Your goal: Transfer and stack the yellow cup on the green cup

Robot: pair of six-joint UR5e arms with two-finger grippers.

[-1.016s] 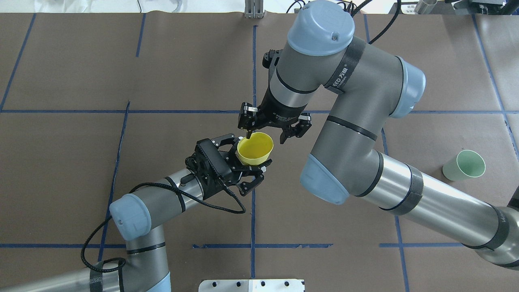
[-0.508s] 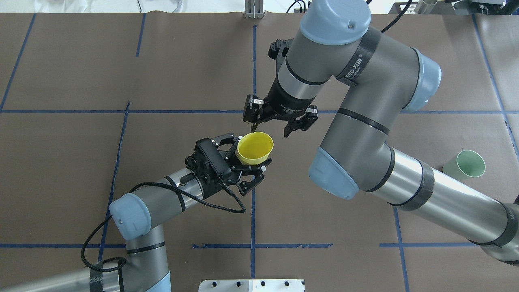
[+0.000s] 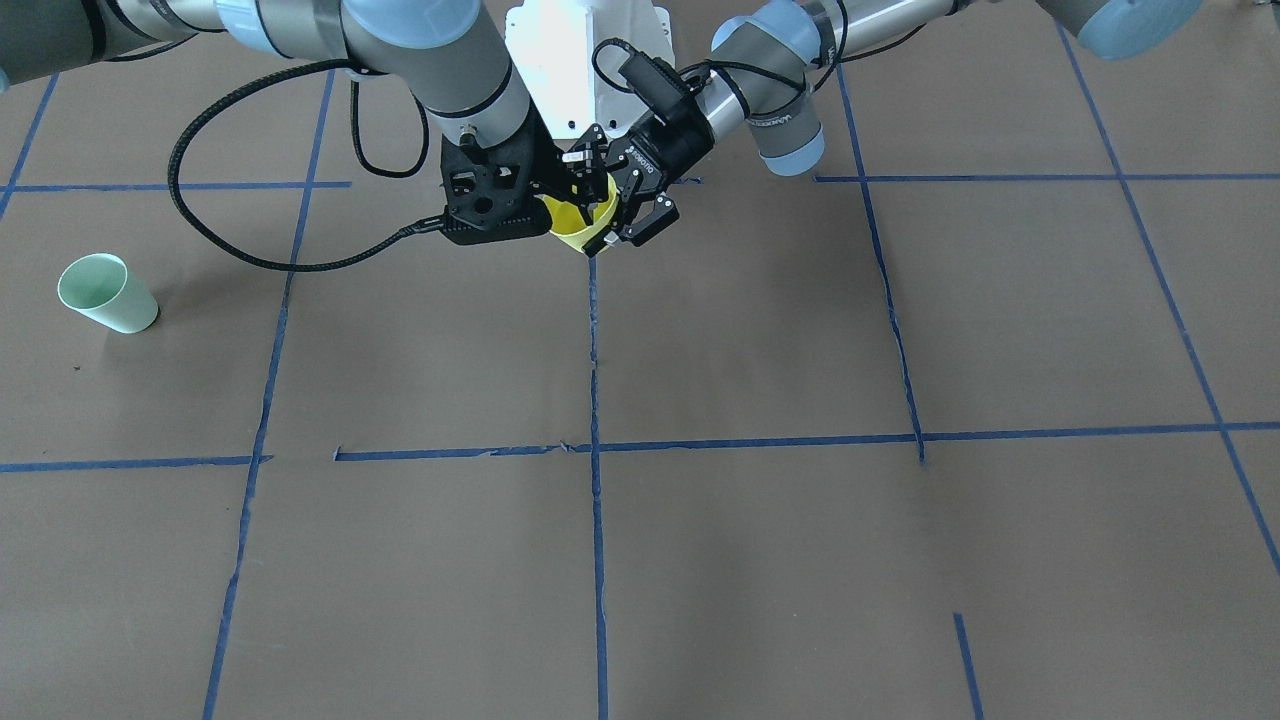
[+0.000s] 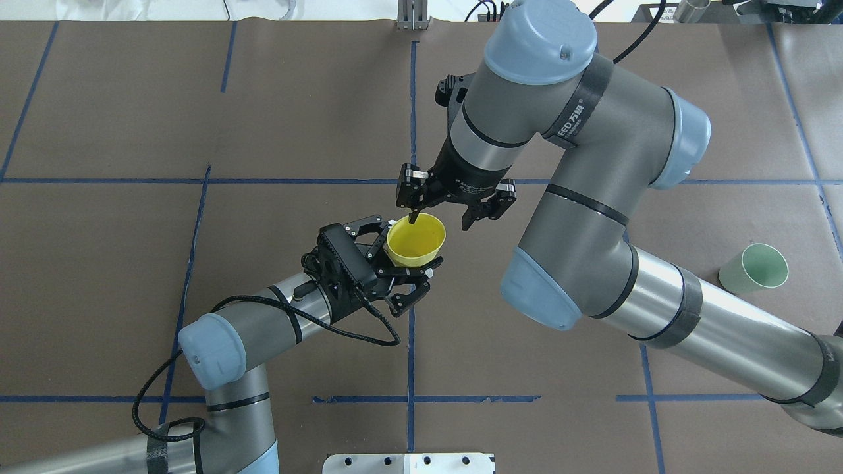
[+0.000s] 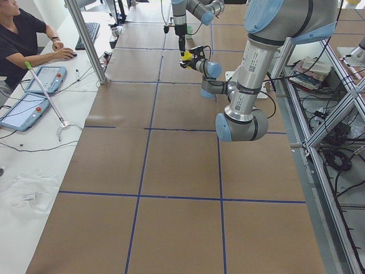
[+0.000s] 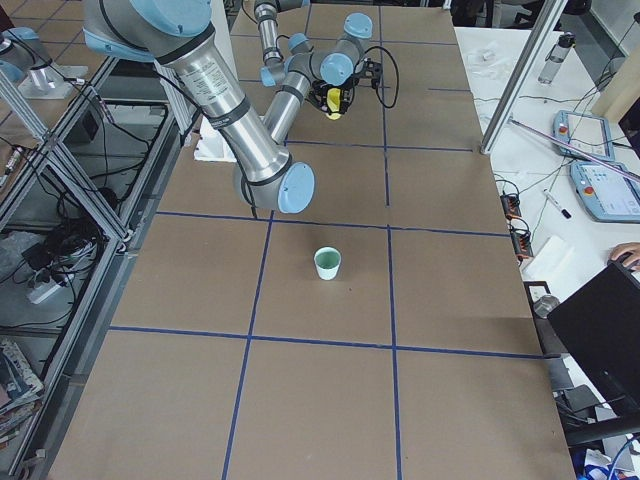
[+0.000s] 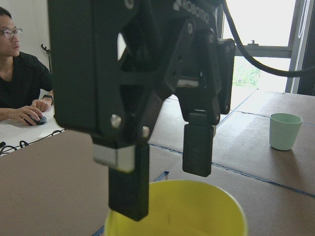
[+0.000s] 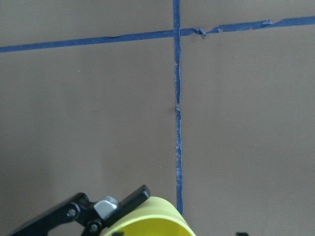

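Left gripper (image 4: pixel 408 253) clasps the plain, bright yellow cup (image 4: pixel 416 240) mid-frame, its base hidden; right gripper (image 4: pixel 440 220) spreads wide above the rim.

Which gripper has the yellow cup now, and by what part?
Left gripper holds the yellow cup by its lower side wall; right gripper is open at its rim.

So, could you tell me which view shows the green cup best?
Exterior front-facing: the green cup stands whole, unobstructed, rim and wall clear. Overhead shows it similarly; exterior right shows it smaller.
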